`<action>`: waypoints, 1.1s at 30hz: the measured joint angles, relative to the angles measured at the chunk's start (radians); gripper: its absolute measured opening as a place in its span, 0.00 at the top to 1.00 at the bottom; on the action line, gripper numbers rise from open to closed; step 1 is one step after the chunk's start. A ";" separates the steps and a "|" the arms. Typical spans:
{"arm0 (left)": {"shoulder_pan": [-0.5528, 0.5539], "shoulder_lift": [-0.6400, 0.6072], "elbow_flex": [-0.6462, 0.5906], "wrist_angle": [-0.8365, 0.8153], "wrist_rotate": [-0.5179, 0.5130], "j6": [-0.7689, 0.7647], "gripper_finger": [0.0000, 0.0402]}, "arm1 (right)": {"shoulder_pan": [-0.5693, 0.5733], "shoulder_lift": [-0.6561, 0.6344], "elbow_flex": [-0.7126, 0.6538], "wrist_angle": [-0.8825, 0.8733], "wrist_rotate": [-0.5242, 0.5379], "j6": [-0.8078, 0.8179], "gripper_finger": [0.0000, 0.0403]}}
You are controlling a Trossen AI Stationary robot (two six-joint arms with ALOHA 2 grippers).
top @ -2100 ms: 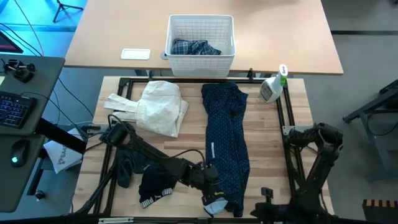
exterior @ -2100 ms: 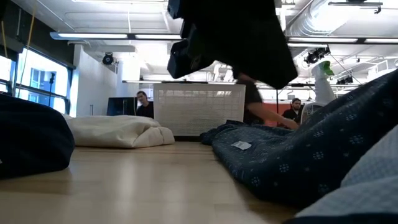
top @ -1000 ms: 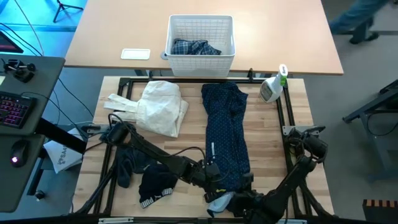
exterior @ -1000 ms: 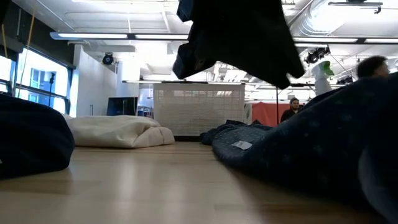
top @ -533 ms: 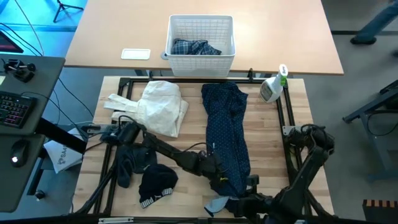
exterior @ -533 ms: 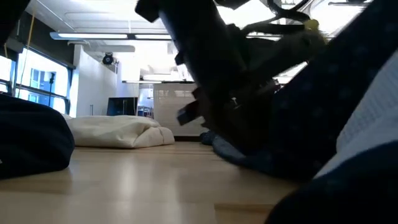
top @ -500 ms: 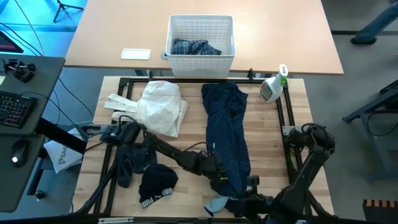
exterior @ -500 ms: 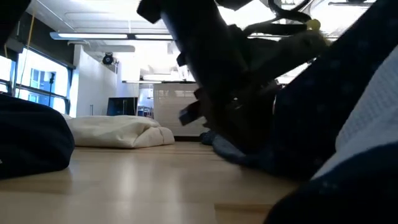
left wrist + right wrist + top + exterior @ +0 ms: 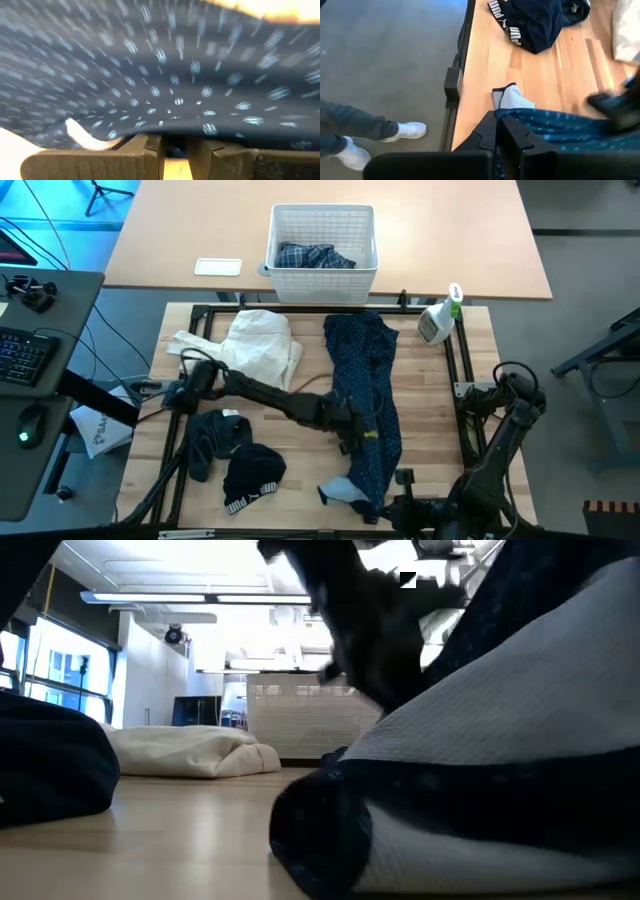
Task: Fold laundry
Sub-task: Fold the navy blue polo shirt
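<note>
The navy shirt with tiny white dots point(image 9: 362, 395) lies as a long strip down the table's middle. Its far end rests on the wood. Its near end point(image 9: 350, 488) is raised and shows a pale inner side point(image 9: 512, 97). My left gripper point(image 9: 352, 442) is shut on the strip's left edge, a little nearer than its middle. At the near edge my right gripper point(image 9: 374, 504) is shut on the near end. Black pieces point(image 9: 245, 470) lie at the near left. A plaid shirt point(image 9: 312, 256) sits in the white basket point(image 9: 350, 278). My left gripper pinches an edge of the dotted cloth point(image 9: 172, 136) between its two fingers point(image 9: 145, 146), slanting down from the table's left. The cloth spreads away beyond the fingers. How many layers it has cannot be told. My right gripper pinches the shirt's near end point(image 9: 506, 114) between its shut fingers point(image 9: 487, 131), slanting down from the near right. That end is lifted off the table, with its pale inner side turned out beside the fingers.
A cream garment point(image 9: 262, 352) lies at the far left. A spray bottle point(image 9: 438, 320) stands at the far right corner. A dark frame point(image 9: 465, 370) borders the tabletop. A person's leg and white shoe point(image 9: 410, 131) show on the floor past the near edge.
My left gripper has moved toward the far edge along the shirt's left side, keeping its hold. My right gripper has risen with the shirt's near end. That end has come up off the table and turned its pale inner side outward, while the far part has stayed flat.
</note>
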 joint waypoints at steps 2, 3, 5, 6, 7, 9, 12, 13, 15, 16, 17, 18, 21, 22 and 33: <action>-0.001 -0.047 0.002 -0.005 -0.003 0.002 0.88 | 0.002 0.000 0.000 -0.004 0.013 0.022 1.00; -0.007 -0.071 0.001 -0.018 -0.006 0.002 0.88 | 0.002 0.000 0.000 -0.005 0.023 0.027 1.00; -0.021 -0.118 0.001 -0.027 -0.005 -0.005 0.88 | 0.002 0.000 0.000 -0.006 0.037 0.032 1.00; -0.033 -0.145 0.000 -0.034 -0.005 -0.012 0.88 | 0.000 0.000 0.000 -0.005 0.037 0.033 1.00; -0.044 -0.170 0.000 -0.040 -0.006 -0.016 0.88 | 0.000 0.000 0.000 -0.006 0.037 0.035 1.00; -0.078 -0.218 0.001 -0.036 -0.009 -0.010 0.88 | -0.003 0.000 0.000 -0.006 0.036 0.027 1.00; -0.137 -0.262 0.002 -0.042 -0.009 -0.001 0.88 | -0.004 0.005 0.000 -0.006 0.037 0.015 1.00; -0.155 -0.272 0.002 -0.048 -0.017 -0.010 0.88 | -0.009 0.014 0.000 -0.006 0.036 0.005 1.00; -0.191 -0.288 0.002 -0.072 -0.047 -0.066 0.88 | -0.022 0.032 0.000 -0.008 0.023 0.002 1.00; -0.204 -0.293 0.002 -0.081 -0.065 -0.099 0.88 | -0.029 0.041 0.000 -0.009 0.021 0.002 1.00; -0.215 -0.295 0.002 -0.095 -0.085 -0.131 0.88 | -0.040 0.050 0.000 -0.007 0.016 0.003 1.00; -0.226 -0.295 0.002 -0.111 -0.103 -0.159 0.88 | -0.047 0.055 0.000 -0.003 0.015 0.005 1.00; -0.248 -0.292 0.002 -0.195 -0.105 -0.215 0.88 | -0.080 0.056 0.000 0.022 0.006 0.002 1.00; -0.250 -0.295 0.002 -0.240 -0.080 -0.238 0.88 | -0.093 0.054 0.001 0.040 -0.008 -0.006 1.00; -0.359 -0.489 0.002 -0.591 -0.125 -0.292 0.88 | -0.200 0.078 0.028 0.228 -0.355 -0.066 0.99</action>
